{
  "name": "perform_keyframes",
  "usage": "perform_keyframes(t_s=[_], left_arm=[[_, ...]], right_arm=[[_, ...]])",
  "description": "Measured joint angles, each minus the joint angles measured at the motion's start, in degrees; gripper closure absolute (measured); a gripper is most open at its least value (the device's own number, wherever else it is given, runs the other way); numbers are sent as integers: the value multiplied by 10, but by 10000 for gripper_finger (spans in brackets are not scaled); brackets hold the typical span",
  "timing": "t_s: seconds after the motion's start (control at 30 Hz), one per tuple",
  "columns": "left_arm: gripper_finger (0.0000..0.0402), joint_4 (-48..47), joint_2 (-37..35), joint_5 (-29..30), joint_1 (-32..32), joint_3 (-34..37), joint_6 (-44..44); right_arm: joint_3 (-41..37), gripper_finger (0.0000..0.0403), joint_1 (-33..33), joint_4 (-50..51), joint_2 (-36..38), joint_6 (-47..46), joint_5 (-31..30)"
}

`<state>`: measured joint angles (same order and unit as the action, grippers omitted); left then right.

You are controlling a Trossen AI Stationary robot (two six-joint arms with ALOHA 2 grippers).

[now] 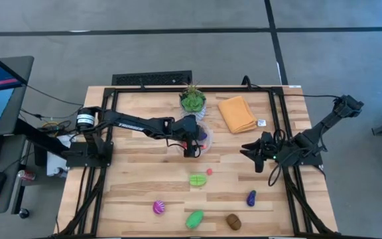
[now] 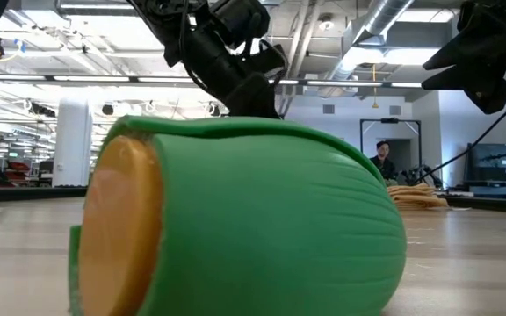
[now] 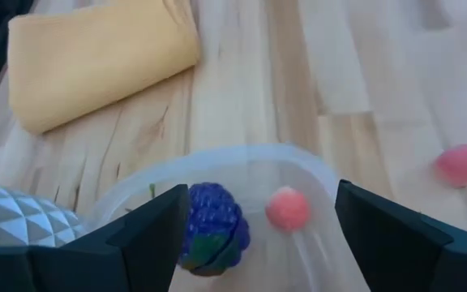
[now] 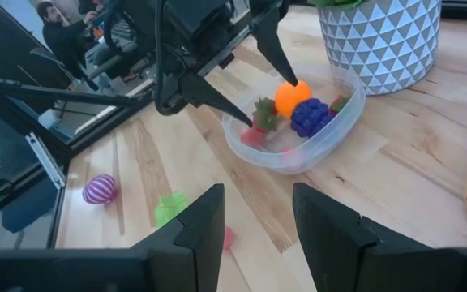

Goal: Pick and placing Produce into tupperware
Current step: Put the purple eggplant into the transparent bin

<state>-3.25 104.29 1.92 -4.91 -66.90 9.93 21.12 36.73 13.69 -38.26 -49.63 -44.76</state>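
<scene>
now left gripper [image 4: 254,77] open over tupperware [image 4: 331,134]

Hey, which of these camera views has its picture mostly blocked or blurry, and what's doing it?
Low view: a green and orange toy vegetable sits right against the lens and fills most of the frame, soft-edged, leaving ceiling lights and the arms above and some tabletop at the sides. Left wrist view: the pink piece in the tupperware looks smeared, and the far tabletop is soft. High view and right wrist view are unobstructed.

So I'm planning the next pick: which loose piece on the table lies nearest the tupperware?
The small pink piece, lying just beyond the tupperware, closer than the light-green piece beside it.
</scene>
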Motion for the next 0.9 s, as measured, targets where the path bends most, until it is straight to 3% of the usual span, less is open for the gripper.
perform_keyframes(t_s=[0.13, 0.4, 0.63, 0.9], left_arm=[[99, -77, -6, -40, 0, -48, 1], [99, -346, -6, -134, 1, -165, 52], [99, -531, -6, -185, 7, -172, 38], [100, -526, -30, -183, 77, -140, -40]], right_arm=[[0, 234, 0, 0, 0, 0, 21], [0, 234, 0, -7, 0, 0, 80], [0, 234, 0, -9, 0, 2, 104], [0, 234, 0, -7, 0, 41, 107]])
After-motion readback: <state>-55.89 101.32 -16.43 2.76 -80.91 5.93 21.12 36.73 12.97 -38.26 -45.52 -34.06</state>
